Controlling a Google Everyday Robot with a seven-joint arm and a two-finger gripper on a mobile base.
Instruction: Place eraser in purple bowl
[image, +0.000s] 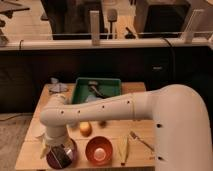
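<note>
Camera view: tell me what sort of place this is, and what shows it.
Likely an office or lab test area: a wooden table set with a green tray and an orange bowl, a white railing behind. The tool hangs over the purple bowl at the view's lower left.

The white gripper (60, 156) hangs over the purple bowl (74, 149). To its right sits an orange-copper bowl (92, 145), beyond it a green tray (79, 90).

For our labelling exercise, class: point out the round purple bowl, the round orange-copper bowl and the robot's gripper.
Round purple bowl (73, 156): camera view, right rim.
Round orange-copper bowl (90, 147): camera view, left inner wall.
Gripper (61, 157): camera view, its tip, over the purple bowl.
</note>
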